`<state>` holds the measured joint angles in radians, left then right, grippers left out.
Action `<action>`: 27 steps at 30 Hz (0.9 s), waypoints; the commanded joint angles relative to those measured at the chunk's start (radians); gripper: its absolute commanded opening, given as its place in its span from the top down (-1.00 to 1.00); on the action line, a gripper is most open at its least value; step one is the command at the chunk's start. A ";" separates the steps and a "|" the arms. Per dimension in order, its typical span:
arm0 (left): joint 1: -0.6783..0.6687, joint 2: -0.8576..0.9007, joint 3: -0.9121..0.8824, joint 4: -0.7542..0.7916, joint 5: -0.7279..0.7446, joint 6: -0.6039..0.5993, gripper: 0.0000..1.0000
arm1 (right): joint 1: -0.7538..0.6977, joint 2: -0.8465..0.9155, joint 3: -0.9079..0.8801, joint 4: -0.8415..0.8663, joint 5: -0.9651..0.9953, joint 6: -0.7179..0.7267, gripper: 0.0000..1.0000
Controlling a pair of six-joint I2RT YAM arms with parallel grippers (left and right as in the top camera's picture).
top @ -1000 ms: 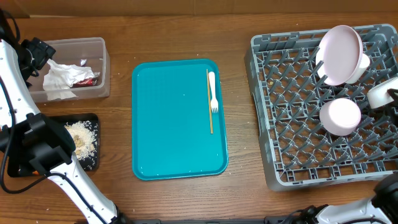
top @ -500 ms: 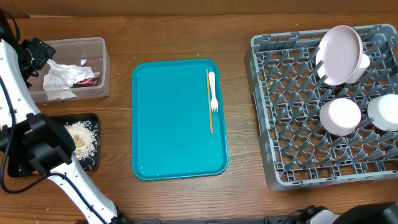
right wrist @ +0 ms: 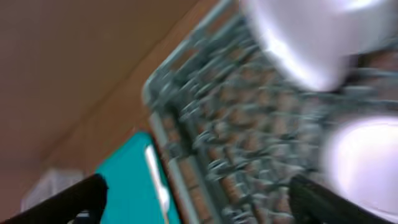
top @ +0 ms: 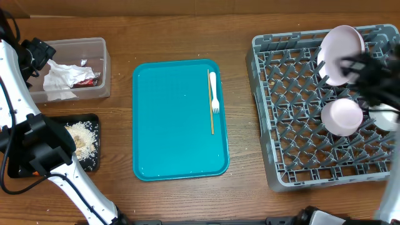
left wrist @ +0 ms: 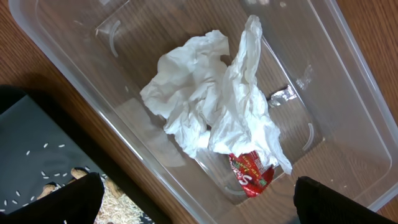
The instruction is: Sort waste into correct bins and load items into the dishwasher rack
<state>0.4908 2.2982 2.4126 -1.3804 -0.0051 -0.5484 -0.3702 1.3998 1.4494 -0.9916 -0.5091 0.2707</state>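
A wooden worktop (top: 181, 31) seen from above. At its centre lies a teal tray (top: 169, 125). Near the tray's right edge a white plastic fork (top: 214, 90) and a thin wooden stick (top: 210, 106) lie side by side, touching or nearly so, with the stick on the left.

Against the worktop's right edge sits the grey dishwasher rack (top: 287, 125). A white plate (top: 337, 40) stands tilted on edge in the rack's far right corner. Below it, a small white bowl (top: 342, 117) rests upside down among the pegs. Just beside that, at the rack's right edge, is a second white dish (top: 386, 119), partly hidden. The right arm (top: 375, 78) shows as a dark blur over this side of the rack. Its wrist view is also blurred, yet its fingers (right wrist: 68, 199) stand wide apart with nothing between them.

At the worktop's far left corner is the clear tub (top: 103, 62), holding crumpled white napkins (left wrist: 199, 106) and a red-and-white wrapper (left wrist: 252, 174) tucked under them. The left arm (top: 15, 94) hangs over the tub, its fingers (left wrist: 68, 202) spread wide and empty. Nearer the front left edge sits the black tray (top: 90, 164), with a heap of beige food scraps (top: 81, 137) in it.
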 commanded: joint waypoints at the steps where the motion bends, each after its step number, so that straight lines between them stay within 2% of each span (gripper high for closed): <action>1: -0.008 -0.013 -0.003 0.001 -0.013 -0.006 -1.00 | 0.227 0.012 0.024 0.042 0.000 -0.063 -1.00; 2: -0.008 -0.013 -0.003 0.001 -0.013 -0.006 -0.99 | 0.382 0.036 0.024 0.093 -0.011 -0.062 -1.00; 7: -0.008 -0.013 -0.003 0.001 -0.013 -0.006 -1.00 | 0.621 0.120 0.024 0.272 0.039 -0.049 -1.00; 12: -0.008 -0.013 -0.003 0.001 -0.013 -0.006 -1.00 | 0.814 0.299 0.024 0.291 0.267 0.045 -0.94; 17: -0.008 -0.013 -0.003 0.001 -0.013 -0.006 -1.00 | 0.922 0.446 0.024 0.278 0.474 0.172 -0.76; 20: -0.008 -0.013 -0.003 0.001 -0.013 -0.006 -1.00 | 0.951 0.499 0.024 0.270 0.490 0.180 -0.72; 27: -0.008 -0.013 -0.003 0.001 -0.013 -0.006 -1.00 | 0.982 0.599 0.024 0.172 0.509 0.308 -0.33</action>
<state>0.4904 2.2982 2.4126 -1.3804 -0.0051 -0.5484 0.6048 1.9648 1.4570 -0.8047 -0.0360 0.4988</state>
